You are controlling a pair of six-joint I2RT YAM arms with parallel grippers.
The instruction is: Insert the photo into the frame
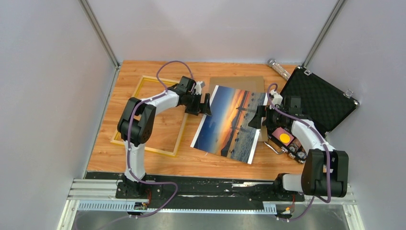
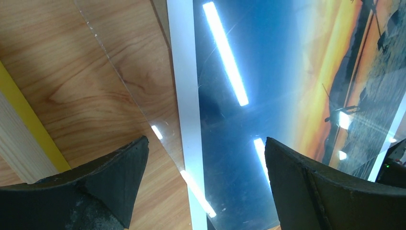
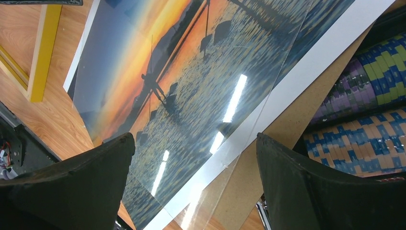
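While left jaws and right jaws gape over the photo [image 1: 230, 122], wood-grain table [image 1: 191, 163], grey walls [image 1: 48, 96].

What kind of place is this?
Probably a robot test cell: left arm and right arm bolted to a metal rail, plain grey walls closing in the wooden table.

One photo [image 1: 230, 123]. One frame [image 1: 158, 152]. One brown backing board [image 1: 237, 80]. One clear sheet [image 2: 139, 62]. One black foam-lined case [image 1: 318, 100]. One glittery cylinder [image 1: 279, 68]. One yellow disc [image 1: 285, 138]. Two robot arms, so two grippers: left gripper [image 1: 203, 106], right gripper [image 1: 258, 117].
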